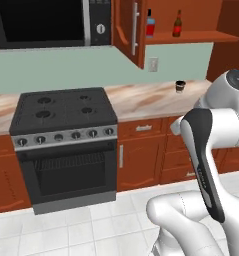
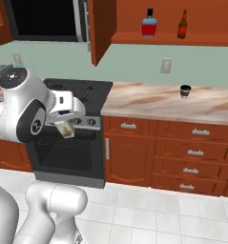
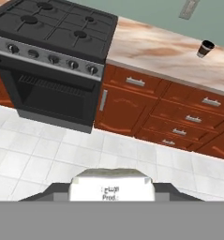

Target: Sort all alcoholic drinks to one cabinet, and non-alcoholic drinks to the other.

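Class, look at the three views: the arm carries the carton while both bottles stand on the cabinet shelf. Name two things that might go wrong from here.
1. The carton hangs from the gripper above the floor in front of the stove. If the grip slips, it falls onto the tiles.

2. The red bottle and brown bottle stand on the shelf of this open cabinet. Shelving the carton there would mix the groups, and reaching in might knock a bottle over.

the carton (image 3: 111, 186) was cut off low in the hand view, its print readable as "Prod." in one line. the toaster (image 2: 0, 70) sat clipped by the right base view's edge, partly behind the arm.
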Tool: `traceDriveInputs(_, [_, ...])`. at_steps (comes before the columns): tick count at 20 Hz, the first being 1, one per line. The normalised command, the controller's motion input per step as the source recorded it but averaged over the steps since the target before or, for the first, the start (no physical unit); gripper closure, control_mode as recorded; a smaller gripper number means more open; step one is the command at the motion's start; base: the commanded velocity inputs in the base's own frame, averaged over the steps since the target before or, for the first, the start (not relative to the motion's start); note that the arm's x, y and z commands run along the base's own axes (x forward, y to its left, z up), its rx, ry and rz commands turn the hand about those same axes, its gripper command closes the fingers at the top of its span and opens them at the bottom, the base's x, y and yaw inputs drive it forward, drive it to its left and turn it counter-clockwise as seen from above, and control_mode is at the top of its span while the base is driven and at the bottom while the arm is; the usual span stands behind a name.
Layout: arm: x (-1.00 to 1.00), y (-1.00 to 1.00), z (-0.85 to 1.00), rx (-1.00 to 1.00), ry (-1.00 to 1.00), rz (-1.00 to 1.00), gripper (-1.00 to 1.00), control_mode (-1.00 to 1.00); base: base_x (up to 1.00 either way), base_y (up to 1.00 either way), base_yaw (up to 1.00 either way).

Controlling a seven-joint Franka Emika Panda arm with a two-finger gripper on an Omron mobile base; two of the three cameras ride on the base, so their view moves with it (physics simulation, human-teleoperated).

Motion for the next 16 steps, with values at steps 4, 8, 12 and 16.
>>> traceDriveInputs(4, [0.00,0.00,0.00,0.00,0.00,0.00,1.00,1.00,-0.09,0.58,0.00])
traceDriveInputs(8, [0.00,0.00,0.00,0.00,0.00,0.00,1.00,1.00,-0.06,0.60,0.00])
traceDriveInputs(12, [0.00,0.00,0.00,0.00,0.00,0.00,1.00,1.00,0.00,0.62,0.00])
traceDriveInputs(16, [0.00,0.00,0.00,0.00,0.00,0.00,1.00,1.00,0.00,0.67,0.00])
